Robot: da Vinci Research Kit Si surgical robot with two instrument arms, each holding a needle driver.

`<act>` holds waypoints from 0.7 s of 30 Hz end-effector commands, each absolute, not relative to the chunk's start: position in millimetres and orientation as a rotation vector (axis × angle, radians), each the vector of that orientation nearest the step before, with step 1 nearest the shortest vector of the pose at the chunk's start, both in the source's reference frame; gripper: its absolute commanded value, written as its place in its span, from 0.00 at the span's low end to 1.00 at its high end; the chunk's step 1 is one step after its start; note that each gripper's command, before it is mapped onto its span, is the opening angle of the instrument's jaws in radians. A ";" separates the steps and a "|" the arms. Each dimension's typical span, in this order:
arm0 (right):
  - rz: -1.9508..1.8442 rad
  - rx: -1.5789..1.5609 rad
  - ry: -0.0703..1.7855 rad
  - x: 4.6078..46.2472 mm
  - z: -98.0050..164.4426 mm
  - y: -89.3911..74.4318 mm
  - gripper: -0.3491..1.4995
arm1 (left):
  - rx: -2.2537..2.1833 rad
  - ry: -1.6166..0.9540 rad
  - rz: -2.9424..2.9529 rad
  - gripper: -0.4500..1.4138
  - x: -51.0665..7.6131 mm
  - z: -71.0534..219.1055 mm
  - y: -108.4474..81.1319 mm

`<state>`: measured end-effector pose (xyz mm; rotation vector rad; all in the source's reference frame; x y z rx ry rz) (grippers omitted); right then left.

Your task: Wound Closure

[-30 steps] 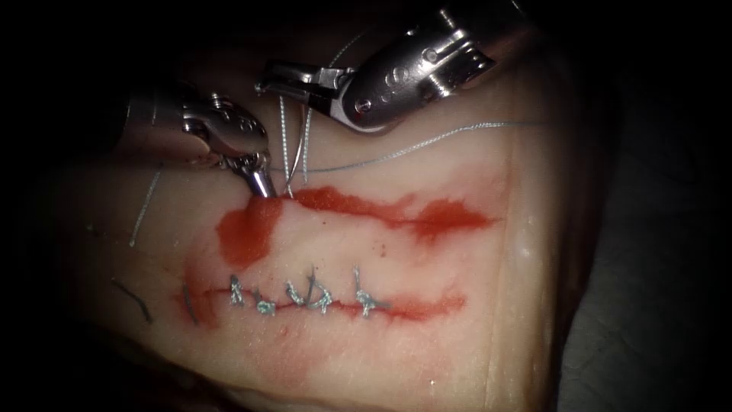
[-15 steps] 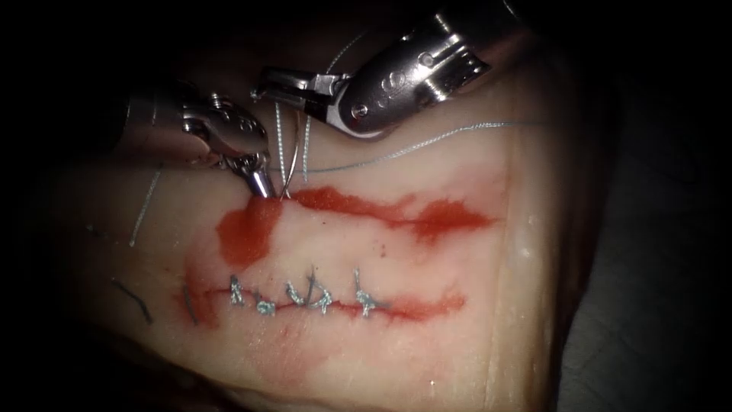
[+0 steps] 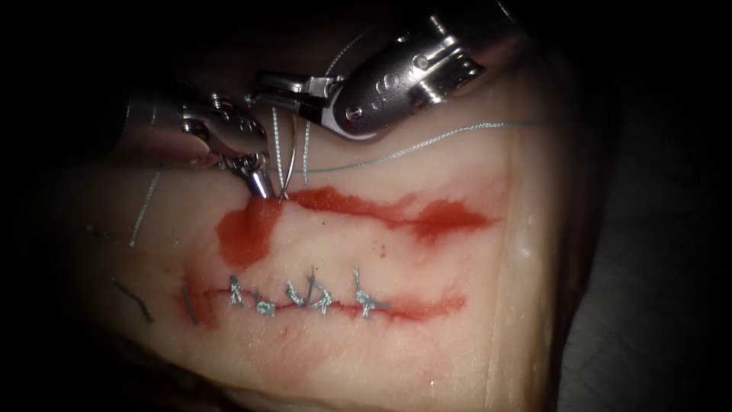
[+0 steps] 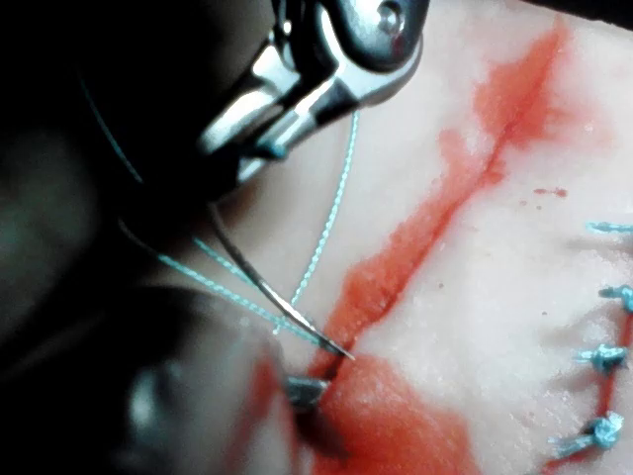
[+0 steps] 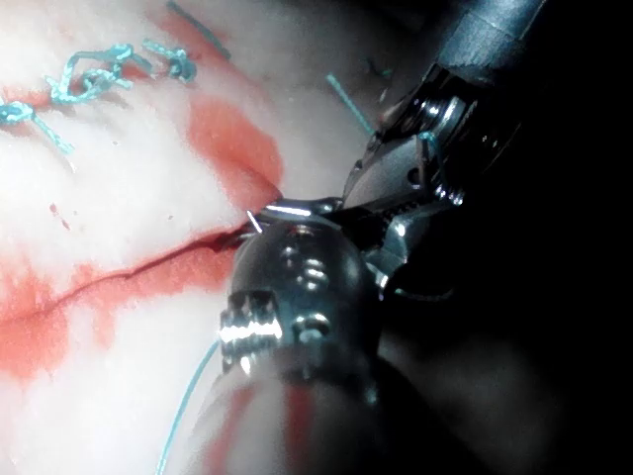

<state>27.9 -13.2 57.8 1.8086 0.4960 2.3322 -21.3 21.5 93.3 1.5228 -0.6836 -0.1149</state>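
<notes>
Right tool (image 3: 263, 80): jaws pinched on the blunt end of the needle (image 3: 292, 156); over the last second it has shifted slightly down and left, lowering the needle with it.
Left tool (image 3: 261, 185): jaws pressed together, tip resting on the tissue (image 3: 457, 366) at the left end of the open cut (image 3: 381, 207); I cannot tell whether it grips tissue. Position unchanged.
Needle: hangs below the right tool, point at the cut's edge just beside the left tool's tip; depth in tissue not discernible.
Thread (image 3: 412, 146): trails right from the needle.
Meaning: needle is being lowered, its point brought to the cut's edge.
Lower cut (image 3: 305, 301): already knotted shut.
</notes>
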 end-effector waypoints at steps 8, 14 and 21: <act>2.333 1.798 0.535 28.9 58.0 -12.9 0.00 | 1.519 -0.686 -0.110 0.00 -21.7 93.8 21.8; 2.323 1.775 0.543 29.0 58.2 -13.0 0.00 | 1.520 -0.687 -0.107 0.00 -21.7 93.8 21.9; 2.316 1.757 0.551 29.0 58.5 -13.2 0.00 | 1.519 -0.689 -0.107 0.00 -21.7 93.8 21.9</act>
